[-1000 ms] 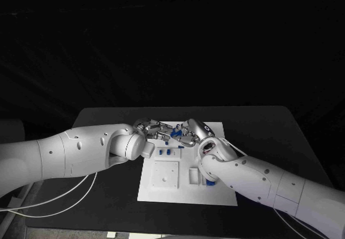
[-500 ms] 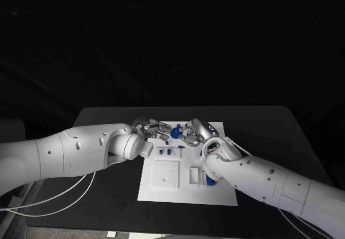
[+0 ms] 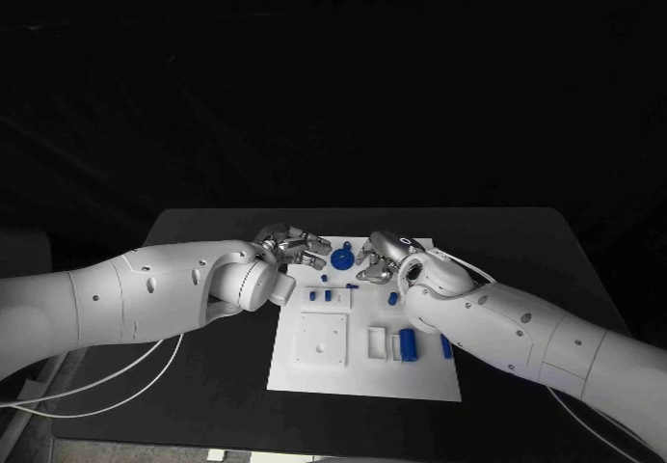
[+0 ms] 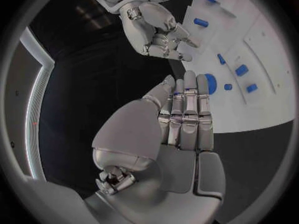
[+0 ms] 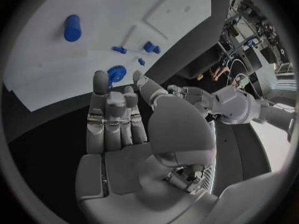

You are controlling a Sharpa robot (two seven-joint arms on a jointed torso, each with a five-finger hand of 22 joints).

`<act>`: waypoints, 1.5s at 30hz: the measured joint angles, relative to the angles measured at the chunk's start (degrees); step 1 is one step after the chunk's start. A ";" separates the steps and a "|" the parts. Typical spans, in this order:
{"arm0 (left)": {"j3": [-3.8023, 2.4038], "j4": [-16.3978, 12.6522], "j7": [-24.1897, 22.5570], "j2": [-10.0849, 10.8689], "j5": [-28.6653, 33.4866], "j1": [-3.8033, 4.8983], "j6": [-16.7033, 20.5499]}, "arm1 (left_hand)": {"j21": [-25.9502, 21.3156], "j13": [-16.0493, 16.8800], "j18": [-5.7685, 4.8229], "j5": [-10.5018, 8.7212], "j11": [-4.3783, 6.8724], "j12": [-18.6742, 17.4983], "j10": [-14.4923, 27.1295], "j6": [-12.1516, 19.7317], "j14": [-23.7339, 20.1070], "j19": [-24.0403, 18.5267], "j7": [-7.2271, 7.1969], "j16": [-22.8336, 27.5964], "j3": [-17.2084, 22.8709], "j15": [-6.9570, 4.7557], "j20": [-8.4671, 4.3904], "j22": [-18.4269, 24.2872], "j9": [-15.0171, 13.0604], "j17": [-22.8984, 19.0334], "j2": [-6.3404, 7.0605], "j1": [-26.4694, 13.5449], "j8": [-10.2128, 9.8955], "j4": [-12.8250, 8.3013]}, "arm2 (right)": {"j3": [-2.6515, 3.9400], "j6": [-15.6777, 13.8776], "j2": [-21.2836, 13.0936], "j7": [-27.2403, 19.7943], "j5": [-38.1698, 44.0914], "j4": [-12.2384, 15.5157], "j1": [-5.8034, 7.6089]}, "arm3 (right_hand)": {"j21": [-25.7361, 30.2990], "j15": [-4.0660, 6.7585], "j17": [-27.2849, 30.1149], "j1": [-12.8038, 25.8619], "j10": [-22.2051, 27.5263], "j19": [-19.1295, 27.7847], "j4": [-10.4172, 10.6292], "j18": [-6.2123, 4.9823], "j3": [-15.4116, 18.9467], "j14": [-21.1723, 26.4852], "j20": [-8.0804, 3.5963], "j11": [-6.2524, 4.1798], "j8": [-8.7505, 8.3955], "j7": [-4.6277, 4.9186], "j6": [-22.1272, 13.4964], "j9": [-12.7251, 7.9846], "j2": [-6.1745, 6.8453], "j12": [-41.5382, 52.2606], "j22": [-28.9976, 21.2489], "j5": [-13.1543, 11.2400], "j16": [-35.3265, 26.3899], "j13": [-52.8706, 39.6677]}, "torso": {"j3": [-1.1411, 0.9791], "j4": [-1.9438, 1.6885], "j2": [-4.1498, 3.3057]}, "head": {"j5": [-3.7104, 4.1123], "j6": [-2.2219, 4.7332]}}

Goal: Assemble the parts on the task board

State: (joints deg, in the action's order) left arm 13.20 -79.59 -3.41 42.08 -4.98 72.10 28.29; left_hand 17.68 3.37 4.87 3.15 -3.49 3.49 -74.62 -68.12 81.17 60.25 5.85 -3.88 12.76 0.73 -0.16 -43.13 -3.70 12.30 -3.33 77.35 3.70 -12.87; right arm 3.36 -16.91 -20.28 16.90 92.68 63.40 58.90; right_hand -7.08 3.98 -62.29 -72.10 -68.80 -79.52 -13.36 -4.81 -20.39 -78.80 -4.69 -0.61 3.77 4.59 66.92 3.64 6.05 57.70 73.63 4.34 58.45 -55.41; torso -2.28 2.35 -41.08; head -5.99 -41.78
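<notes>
Task board (image 3: 364, 376) — hands (image 3: 295, 248) flank its far edge.

- White task board (image 3: 364, 371) on black table (image 3: 528, 241).
- Blue parts on the board: round gear (image 3: 342, 258), upright cylinder (image 3: 409, 341).
- Silver left hand (image 3: 295, 246), silver right hand (image 3: 384, 256); white arms.
</notes>
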 measured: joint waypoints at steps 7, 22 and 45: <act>-0.01 0.04 -0.96 -0.08 -0.40 0.01 0.22 | -1.05 0.00 0.01 0.00 -0.01 0.00 0.41 0.17 0.00 0.67 0.18 0.00 -0.23 0.00 0.05 0.41 0.00 0.65 0.25 -0.25 0.00 -0.24 | -2.74 5.16 1.69 -1.19 2.75 -3.57 1.60 | -0.24 -0.21 -0.52 -0.43 -0.74 0.07 -0.22 0.00 0.22 -0.21 0.33 -0.10 0.00 -0.26 0.73 0.03 -0.43 0.58 0.49 0.11 0.80 -0.49 | 0.00 -0.06 -0.05 | -0.19 0.05; -0.03 -0.16 -1.85 -0.21 -0.66 0.02 0.33 | -2.23 0.00 0.00 0.00 -0.01 0.00 0.41 0.17 0.00 1.29 0.18 0.00 -0.23 0.00 0.06 0.32 -0.01 1.29 0.24 -0.24 0.00 -0.24 | -6.84 7.07 4.93 -3.64 5.00 -8.02 2.19 | -0.63 -0.34 -1.12 0.30 -1.44 -0.22 -0.74 0.00 -0.49 -0.72 0.61 -0.21 0.00 -0.35 1.45 0.02 -1.83 1.24 1.18 0.10 1.66 -1.28 | 0.04 -0.36 -0.26 | -0.43 -0.09; -0.10 -1.73 -2.13 0.36 -0.73 0.08 0.33 | -3.17 0.00 0.00 -0.01 -0.21 0.00 0.61 0.60 -0.22 1.28 0.18 0.00 -0.23 0.21 0.06 0.17 -0.01 1.50 0.55 -0.55 0.01 -0.24 | -7.36 2.07 6.37 -3.88 5.94 -11.29 2.22 | -0.64 -0.27 -0.88 1.00 -1.44 -0.22 0.79 0.01 -2.88 -0.95 0.61 -0.21 0.00 -0.01 0.39 0.02 -1.89 0.99 0.97 -0.78 1.66 -0.73 | 0.19 -1.15 -1.21 | -0.43 -0.22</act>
State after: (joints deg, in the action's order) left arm 13.09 -81.32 -5.55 42.44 -5.71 72.18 28.62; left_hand 14.50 3.37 4.88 3.14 -3.70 3.49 -74.01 -67.53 80.95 61.53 6.03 -3.88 12.53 0.94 -0.11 -42.95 -3.71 13.81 -2.78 76.80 3.71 -13.11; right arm -4.00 -14.83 -13.91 13.03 98.62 52.10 61.12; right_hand -7.72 3.70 -63.17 -71.10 -70.24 -79.74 -12.57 -4.80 -23.27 -79.74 -4.09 -0.82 3.77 4.58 67.32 3.66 4.16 58.69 74.60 3.55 60.11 -56.14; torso -2.09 1.20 -42.29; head -6.43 -42.00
